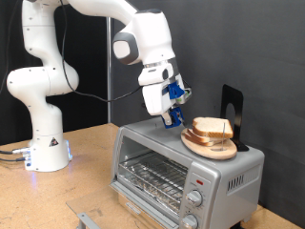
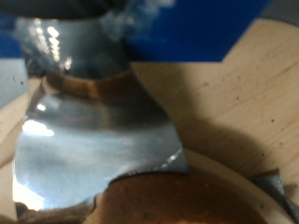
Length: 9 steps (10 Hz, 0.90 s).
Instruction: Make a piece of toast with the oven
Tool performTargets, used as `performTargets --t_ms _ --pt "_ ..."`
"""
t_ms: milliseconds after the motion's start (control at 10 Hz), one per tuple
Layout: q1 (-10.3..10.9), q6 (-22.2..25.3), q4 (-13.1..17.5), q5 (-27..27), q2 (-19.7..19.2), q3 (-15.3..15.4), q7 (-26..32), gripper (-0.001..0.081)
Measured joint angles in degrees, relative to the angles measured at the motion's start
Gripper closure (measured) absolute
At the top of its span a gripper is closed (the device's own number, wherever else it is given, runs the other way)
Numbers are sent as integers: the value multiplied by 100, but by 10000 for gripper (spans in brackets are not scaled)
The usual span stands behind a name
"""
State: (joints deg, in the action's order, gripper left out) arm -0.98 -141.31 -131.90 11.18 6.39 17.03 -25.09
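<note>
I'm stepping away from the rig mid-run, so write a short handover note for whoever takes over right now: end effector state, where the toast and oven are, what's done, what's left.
End effector: above the top of the oven, just to the exterior view's left of the wooden plate. A metal spatula-like blade shows at it; whether the gripper is open or shut cannot be made out.
Piece of toast: lying on the wooden plate, which sits on the oven's top.
Oven: glass door is open, wire rack visible inside with no bread on it.
Done: the oven door is open; the bread is not picked up.
Left: bread into the oven and toasting.
</note>
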Motion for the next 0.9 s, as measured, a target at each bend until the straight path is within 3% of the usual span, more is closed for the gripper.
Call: performTargets --t_ms 900 --pt "0 -163 267 28 -307 14 -164 397"
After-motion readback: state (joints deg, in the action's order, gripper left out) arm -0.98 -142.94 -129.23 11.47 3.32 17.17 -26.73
